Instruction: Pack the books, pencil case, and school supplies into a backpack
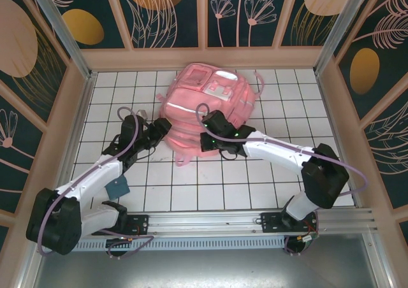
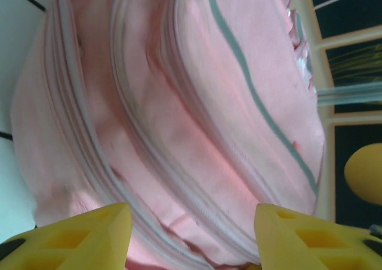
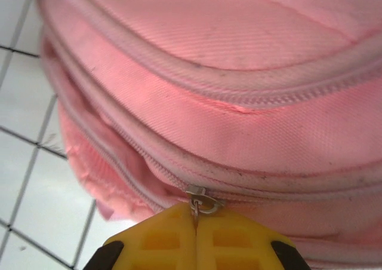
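Centrally, backpack [image 1: 204, 103] on bench [image 1: 255, 180], contents hidden; right hand [image 3: 196, 213] pinches its zipper pull [image 3: 202, 201], left hand [image 2: 191, 228] open, empty, beside it.

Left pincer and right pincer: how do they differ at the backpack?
The left pincer stands open; the right pincer is shut. The left pincer grips nothing; the right pincer pinches the zipper pull. The left pincer is at the left side of the backpack, the right pincer at its near edge. Both have yellow fingers.
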`<state>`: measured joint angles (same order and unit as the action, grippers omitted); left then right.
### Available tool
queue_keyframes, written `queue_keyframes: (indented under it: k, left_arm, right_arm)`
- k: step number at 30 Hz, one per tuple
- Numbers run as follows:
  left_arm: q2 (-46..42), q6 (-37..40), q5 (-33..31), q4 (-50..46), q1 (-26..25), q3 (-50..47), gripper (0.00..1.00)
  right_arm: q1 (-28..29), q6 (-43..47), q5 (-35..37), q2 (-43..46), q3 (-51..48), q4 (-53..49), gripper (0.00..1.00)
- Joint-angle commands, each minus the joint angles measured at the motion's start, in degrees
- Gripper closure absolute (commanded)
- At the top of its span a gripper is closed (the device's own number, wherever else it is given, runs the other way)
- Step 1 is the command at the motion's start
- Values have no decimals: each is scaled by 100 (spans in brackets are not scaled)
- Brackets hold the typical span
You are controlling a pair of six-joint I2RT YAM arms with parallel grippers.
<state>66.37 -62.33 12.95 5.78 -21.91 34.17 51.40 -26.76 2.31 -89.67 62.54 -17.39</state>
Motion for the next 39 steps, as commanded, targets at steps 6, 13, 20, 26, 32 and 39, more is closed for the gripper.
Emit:
queue_keyframes:
  k: [6,13,20,26,32,39]
  left_arm:
    - [160,1173,-58,-1341,-243,549,45]
    - [289,-493,711,396,-328,-40,52]
    - [406,-1224,520,838,-374,-285,52]
    - [607,-1610,569,1214,-419,-463,55]
    - [649,-1632,302,1169,-419,-556,76]
    - [360,-881,-595,383,-428,-485,100]
  right_arm:
    - [276,109,-530,11,241,502,100]
    - [399,154,-670,-101,153,645,100]
    - [576,229,-784,-234,124,759,100]
    - [639,320,-861,-260,105,828,100]
    - [666,369,-466,-214,67,595,100]
    - [428,848,1575,75,-214,-488,100]
